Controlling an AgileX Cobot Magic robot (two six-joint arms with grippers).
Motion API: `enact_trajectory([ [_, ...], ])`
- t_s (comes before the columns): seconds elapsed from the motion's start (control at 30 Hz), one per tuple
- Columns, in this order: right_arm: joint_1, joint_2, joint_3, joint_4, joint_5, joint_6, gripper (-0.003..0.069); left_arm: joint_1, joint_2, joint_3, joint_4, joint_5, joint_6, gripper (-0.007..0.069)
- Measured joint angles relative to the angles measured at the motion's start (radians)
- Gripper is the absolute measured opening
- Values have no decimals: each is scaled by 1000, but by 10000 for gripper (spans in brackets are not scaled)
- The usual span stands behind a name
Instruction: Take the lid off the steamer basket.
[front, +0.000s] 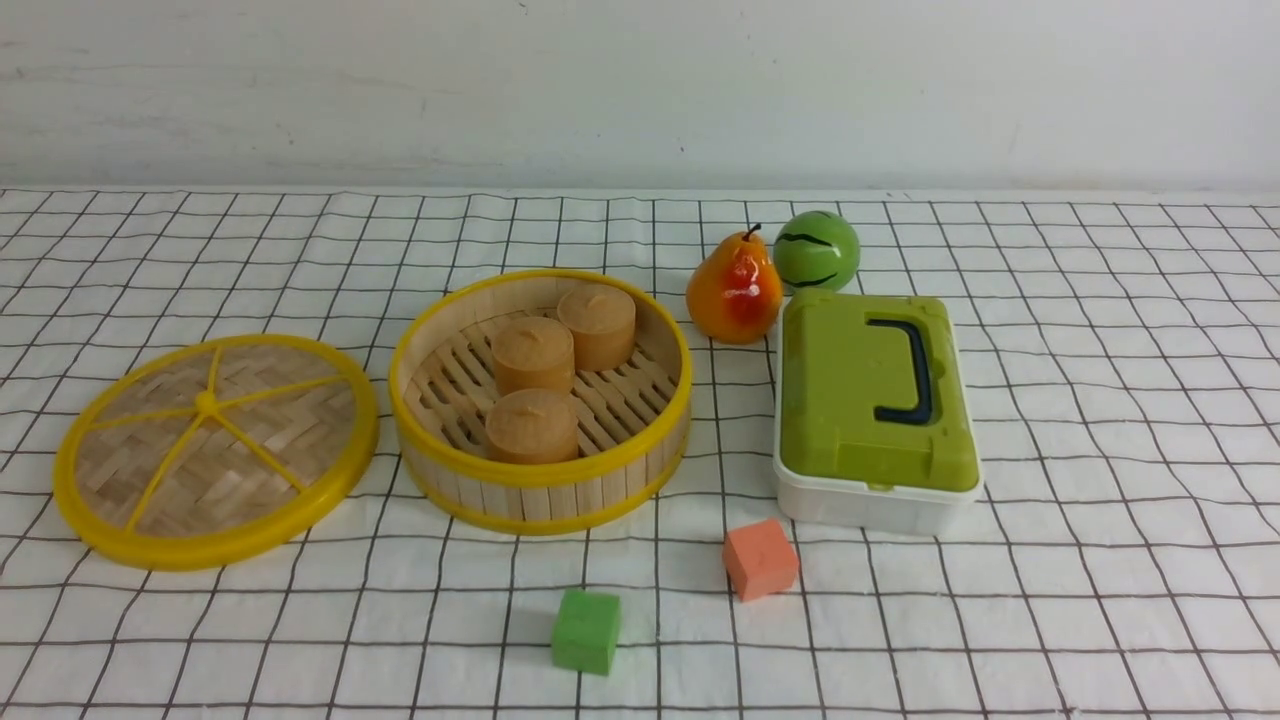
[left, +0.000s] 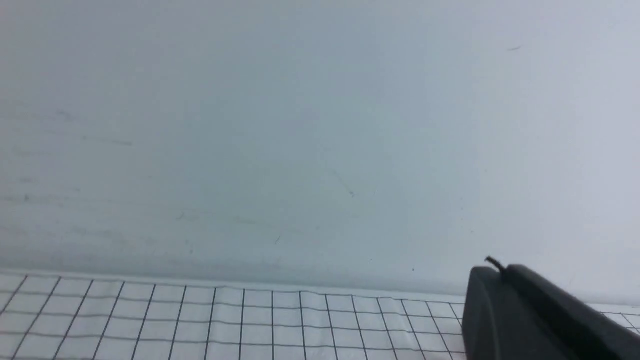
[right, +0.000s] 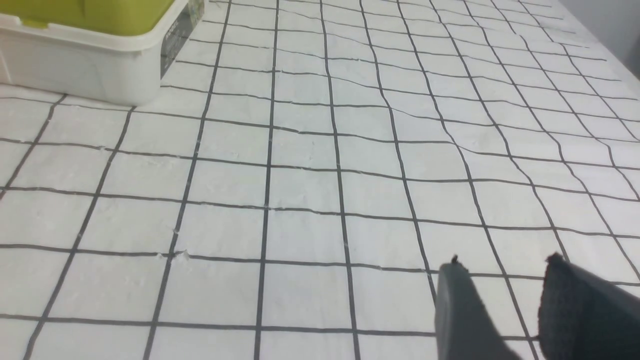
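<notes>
Possibly a lab: grid-lined cloth (front: 1100, 600), plain wall (front: 640, 90)

The steamer lid (front: 240, 450) looks like matt woven bamboo with 1 smooth yellow plastic rim; the pear (front: 735, 290) looks smooth and glossy.

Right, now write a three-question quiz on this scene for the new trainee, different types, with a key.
1. True or false: the lid is on the steamer basket.
2. Multiple choice: which thing lies nearest the green block?
a) the pear
b) the orange-pink block
c) the watermelon
3. Fill in: the steamer basket holds ___ small round containers with lids.

Key: 1 false; 2 b; 3 three
</notes>
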Motion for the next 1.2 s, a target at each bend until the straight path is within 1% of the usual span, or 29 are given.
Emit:
enact_trajectory([
  [0.07, 0, 0, 0, 0, 0, 0, 240, 0, -113, 138, -91, -50, 113, -13],
  [0.17, 0, 0, 0, 0, 0, 0, 240, 0, -226, 284, -174, -65, 211, -13],
  [0.23, 0, 0, 0, 0, 0, 0, 240, 0, -263, 321, -197, -71, 232, -13],
  [0.33, 0, 0, 0, 0, 0, 0, 240, 0, -389, 460, -317, -134, 295, -13],
  [0.5, 0, 0, 0, 0, 0, 0, 240, -9, -504, 574, -454, -233, 309, -13],
  [0.67, 0, 0, 0, 0, 0, 0, 240, -15, -509, 636, -480, -237, 310, -13],
  [0.87, 0, 0, 0, 0, 0, 0, 240, -21, -511, 668, -484, -254, 310, -13],
  [0.97, 0, 0, 0, 0, 0, 0, 240, -78, -546, 700, -484, -285, 321, -13],
  [1.07, 0, 0, 0, 0, 0, 0, 240, -138, -621, 779, -482, -320, 343, -13],
  [1.13, 0, 0, 0, 0, 0, 0, 240, -162, -693, 862, -433, -349, 350, -13],
  [1.2, 0, 0, 0, 0, 0, 0, 240, -161, -743, 927, -304, -358, 338, -13],
])
